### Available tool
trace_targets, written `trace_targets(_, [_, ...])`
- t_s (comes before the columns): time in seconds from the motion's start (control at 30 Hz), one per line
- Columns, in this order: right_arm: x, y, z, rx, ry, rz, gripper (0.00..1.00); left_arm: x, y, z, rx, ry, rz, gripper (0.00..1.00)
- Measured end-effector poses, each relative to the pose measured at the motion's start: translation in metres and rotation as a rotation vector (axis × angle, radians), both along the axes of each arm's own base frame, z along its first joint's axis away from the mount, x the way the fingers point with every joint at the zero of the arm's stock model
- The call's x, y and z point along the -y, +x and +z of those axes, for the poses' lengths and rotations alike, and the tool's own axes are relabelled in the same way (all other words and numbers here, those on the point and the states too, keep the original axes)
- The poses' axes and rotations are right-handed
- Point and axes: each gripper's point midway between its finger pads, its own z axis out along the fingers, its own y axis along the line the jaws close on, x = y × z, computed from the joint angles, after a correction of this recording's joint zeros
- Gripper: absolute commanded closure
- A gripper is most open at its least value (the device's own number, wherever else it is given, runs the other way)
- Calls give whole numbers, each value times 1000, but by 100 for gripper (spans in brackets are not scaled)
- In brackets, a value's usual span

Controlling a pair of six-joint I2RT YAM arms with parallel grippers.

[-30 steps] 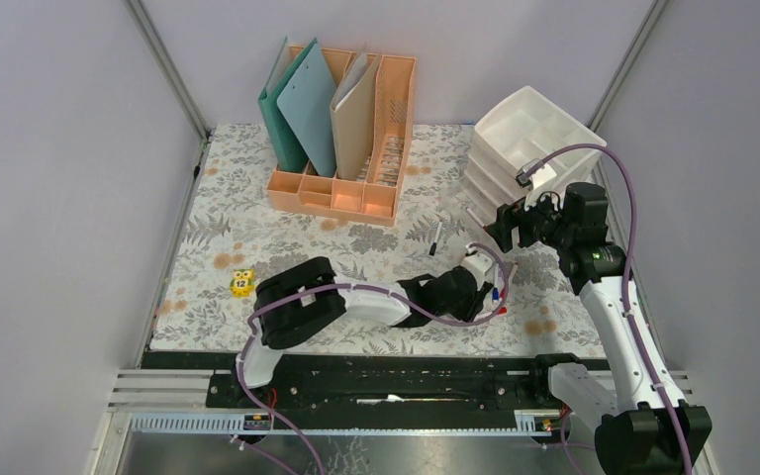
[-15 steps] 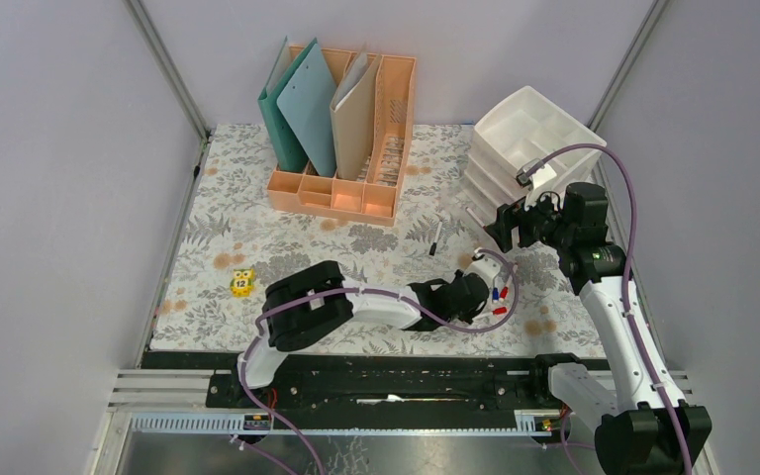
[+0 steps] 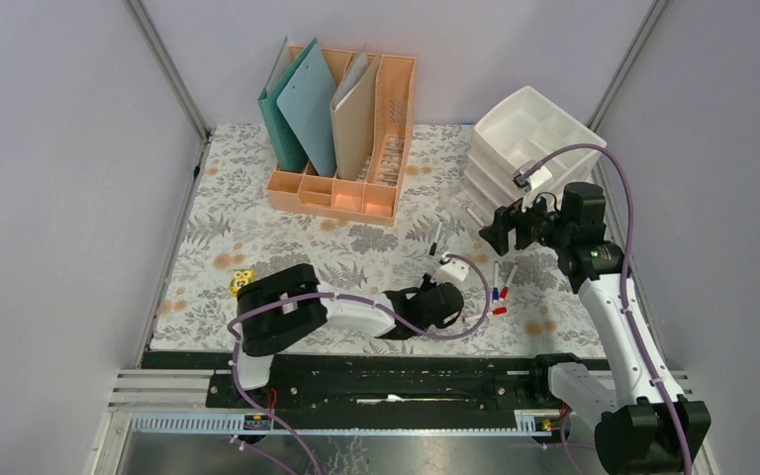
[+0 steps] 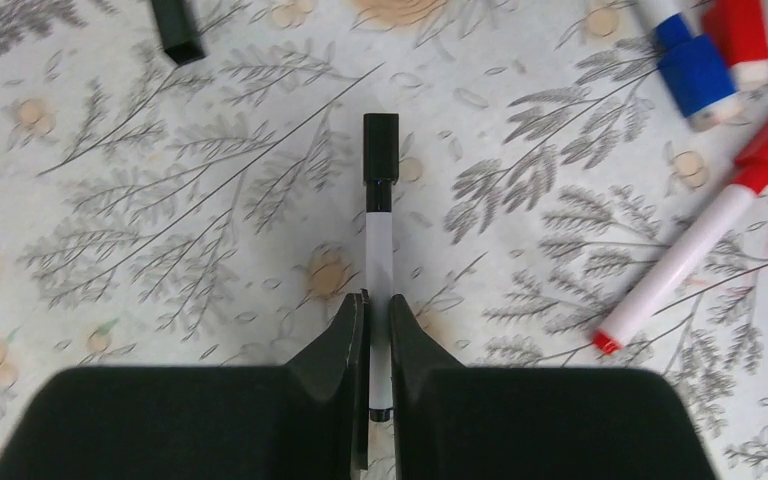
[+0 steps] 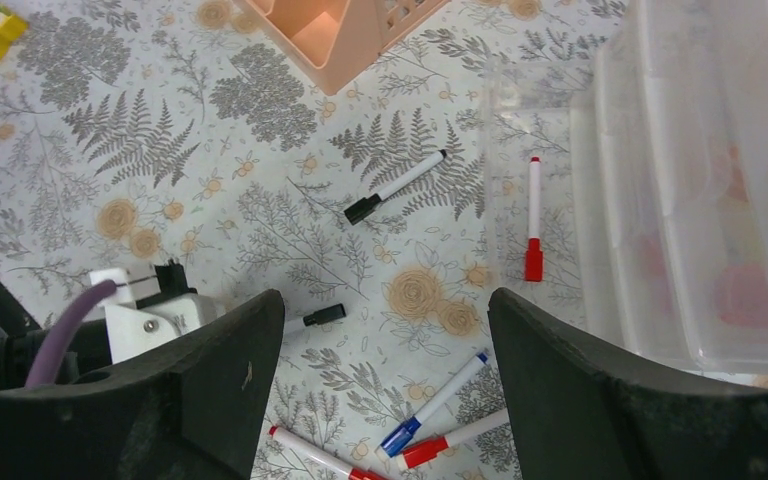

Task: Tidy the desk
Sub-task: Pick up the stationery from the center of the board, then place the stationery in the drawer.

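Since a second ago the left arm has drawn back toward its base, away from the loose pens, and the left fingers [image 4: 352, 335] have closed: we see them clamped on the white barrel of a black-capped marker [image 4: 380, 215], held over the tabletop [image 3: 257, 198], the fern-and-flower surface spreading under everything from the arm bases to the back wall. The right fingers [image 5: 245, 375] stand wide apart, nothing between them, beside the white drawer unit [image 3: 529, 134]. We count six markers: the held one, a second black-capped marker [image 5: 395, 187] lying free, one blue marker [image 5: 438, 403] and three red markers [image 5: 430, 452], one of them hazy at the foot of the drawer unit. One peach file rack [image 3: 317, 205] holds three folders [image 3: 309, 104] that we can make out, and one yellow owl block [image 3: 242, 282] sits near the left edge. The held marker's tail is buried between the fingers; the left wrist view cuts off the blue marker and one red; the drawers' contents are a blur.
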Motion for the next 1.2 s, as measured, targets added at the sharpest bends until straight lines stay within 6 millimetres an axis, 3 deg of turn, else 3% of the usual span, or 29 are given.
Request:
trace_targets(0.3, [-24, -13, -11, -79, 103, 129, 19, -45, -6, 4, -9, -47, 77, 100])
trace_targets(0.5, [-39, -19, -23, -179, 193, 204, 19, -61, -6, 29, -24, -261, 114, 100])
trace_targets(0.8, [-55, -28, -25, -237, 331, 261, 22, -67, 1, 68, -55, -614, 122, 100])
trace_targets(1.2, [-73, -33, -20, -318, 524, 298, 24, -44, -2, 146, 1, -980, 22, 100])
